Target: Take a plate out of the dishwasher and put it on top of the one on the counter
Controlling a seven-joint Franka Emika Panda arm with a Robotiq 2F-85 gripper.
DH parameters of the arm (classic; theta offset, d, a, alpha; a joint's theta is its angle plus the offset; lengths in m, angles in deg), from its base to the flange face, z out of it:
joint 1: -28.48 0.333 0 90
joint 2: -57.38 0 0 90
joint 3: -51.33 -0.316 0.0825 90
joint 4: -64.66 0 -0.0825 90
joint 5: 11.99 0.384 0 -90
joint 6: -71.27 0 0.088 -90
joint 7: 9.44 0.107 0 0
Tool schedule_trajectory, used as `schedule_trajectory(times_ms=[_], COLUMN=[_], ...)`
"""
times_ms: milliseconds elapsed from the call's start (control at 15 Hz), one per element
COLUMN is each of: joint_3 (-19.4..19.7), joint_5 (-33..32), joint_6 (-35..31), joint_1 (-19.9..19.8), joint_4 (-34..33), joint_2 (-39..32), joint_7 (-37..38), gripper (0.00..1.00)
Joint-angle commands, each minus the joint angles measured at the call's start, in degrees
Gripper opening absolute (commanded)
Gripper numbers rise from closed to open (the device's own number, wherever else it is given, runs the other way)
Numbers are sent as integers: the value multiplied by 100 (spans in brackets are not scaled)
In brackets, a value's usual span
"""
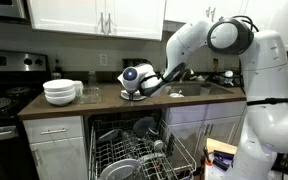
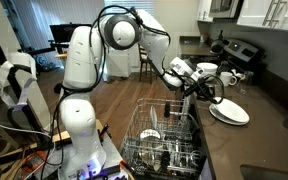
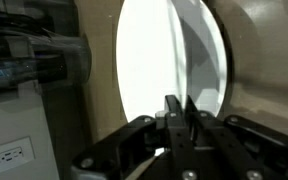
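Wrist view, jaws drawn close, clamped on the rim of a white plate (image 3: pixel 149 70), in an exterior view a second plate (image 2: pixel 231 113) lying on the table (image 2: pixel 269 140) nearby.

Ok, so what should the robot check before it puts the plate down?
1. Grip on the round white ceramic plate: ok, the black gripper pinches its rim.
2. Other white plate lying flat on the brown counter: ok.
3. Held plate lined up over it: cannot tell.
4. Stack of white bowls out of the way: ok, it sits apart.
5. Gripper away from the wire dishwasher rack: ok, it is up at the counter.
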Motion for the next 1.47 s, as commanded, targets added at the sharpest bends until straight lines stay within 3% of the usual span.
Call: schedule_trajectory(times_ms=[0,133,467,667,933,1133,1200,1267,1333,1400], joint_3=[-30,-32,-51,-72,-127,-236,-280,-319,-339,-350], joint_5=[-78,-41,59,107,220,545,725,923,1036,1115], joint_6=[-144,-162,-212,-230,-122,-106,-127,-122,-111,-86], joint_1=[-143,-173,-241,-234,-188,-185,-184,-181,-150,-112], joint_4=[-216,-268,-315,-276,-224,-123,-68,-45,-2,17], joint_2=[-161,-227,-379,-419,-274,-100,-16,27,103,153], joint_7=[51,24,-18,-11,-168,-451,-619,-770,-867,-938], gripper=[14,21,25,35,60,84,83,86,95,96])
